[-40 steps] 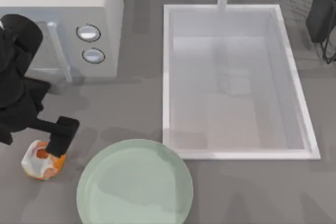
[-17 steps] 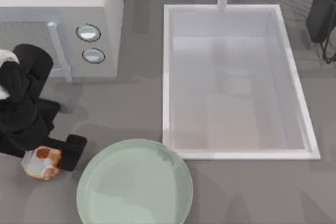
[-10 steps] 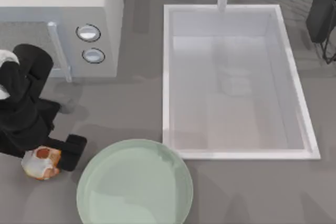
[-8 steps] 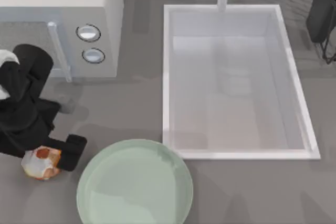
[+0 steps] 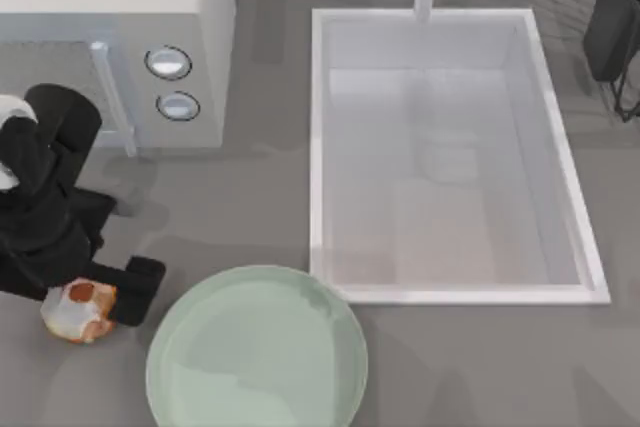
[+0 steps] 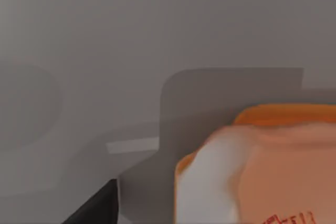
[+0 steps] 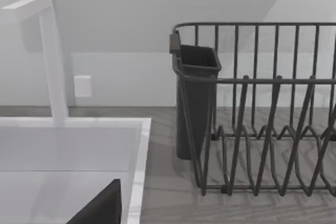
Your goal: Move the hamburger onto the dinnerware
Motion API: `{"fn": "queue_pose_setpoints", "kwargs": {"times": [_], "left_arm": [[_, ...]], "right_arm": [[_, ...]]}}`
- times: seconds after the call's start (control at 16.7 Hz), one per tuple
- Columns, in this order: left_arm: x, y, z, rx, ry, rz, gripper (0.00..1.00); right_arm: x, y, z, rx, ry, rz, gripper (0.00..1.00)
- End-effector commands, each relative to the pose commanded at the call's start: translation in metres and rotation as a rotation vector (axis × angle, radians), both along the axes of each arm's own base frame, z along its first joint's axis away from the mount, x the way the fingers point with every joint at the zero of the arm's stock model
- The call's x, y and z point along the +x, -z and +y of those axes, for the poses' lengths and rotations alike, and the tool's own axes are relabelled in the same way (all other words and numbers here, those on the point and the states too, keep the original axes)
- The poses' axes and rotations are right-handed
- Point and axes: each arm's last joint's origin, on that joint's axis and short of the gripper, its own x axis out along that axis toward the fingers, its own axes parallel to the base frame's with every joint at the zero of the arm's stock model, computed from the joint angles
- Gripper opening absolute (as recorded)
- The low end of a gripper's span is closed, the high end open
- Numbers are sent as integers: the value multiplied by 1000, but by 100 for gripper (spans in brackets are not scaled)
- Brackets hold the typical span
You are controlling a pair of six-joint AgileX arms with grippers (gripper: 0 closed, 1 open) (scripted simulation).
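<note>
One large white rectangular sink basin point(image 5: 450, 157) fills the table's right half. Left of it lies the round pale mint-green plate point(image 5: 256, 352), bare. My left gripper point(image 5: 95, 297) has its black fingers set closely on either side of the small orange-and-cream hamburger point(image 5: 78, 312), which sits on the grey tabletop near the plate's left rim. Lifting and carrying remain; whether the grip has firmed, I cannot tell. My right arm point(image 5: 612, 17) is parked far right.

The hamburger point(image 5: 78, 310) lies just left of the dinnerware point(image 5: 257, 357); the sink point(image 5: 452, 152) lies right.
</note>
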Motion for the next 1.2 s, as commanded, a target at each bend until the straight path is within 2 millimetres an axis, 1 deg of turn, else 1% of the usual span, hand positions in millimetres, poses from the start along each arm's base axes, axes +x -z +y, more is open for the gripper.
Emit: {"fn": "queue_pose_setpoints", "kwargs": {"times": [0.06, 0.18, 0.3, 0.6, 0.72, 0.84, 1.08, 1.2], "left_arm": [[1, -22, 0, -11, -2, -36, 0], [2, -26, -1, -12, 0, -37, 0], [6, -40, -2, -12, 1, -40, 0], [5, -96, -1, -8, -1, -18, 0], [2, -114, 0, -10, -2, -27, 0], [1, -122, 0, -11, -2, -36, 0], [1, -121, 0, -10, -2, -32, 0], [2, -120, -4, -9, -19, -28, 0]], "right_arm": [[0, 0, 0, 0, 0, 0, 100], [0, 0, 0, 0, 0, 0, 100], [0, 0, 0, 0, 0, 0, 100], [0, 0, 0, 0, 0, 0, 100], [0, 0, 0, 0, 0, 0, 100], [0, 0, 0, 0, 0, 0, 100], [0, 0, 0, 0, 0, 0, 100], [0, 0, 0, 0, 0, 0, 100]]}}
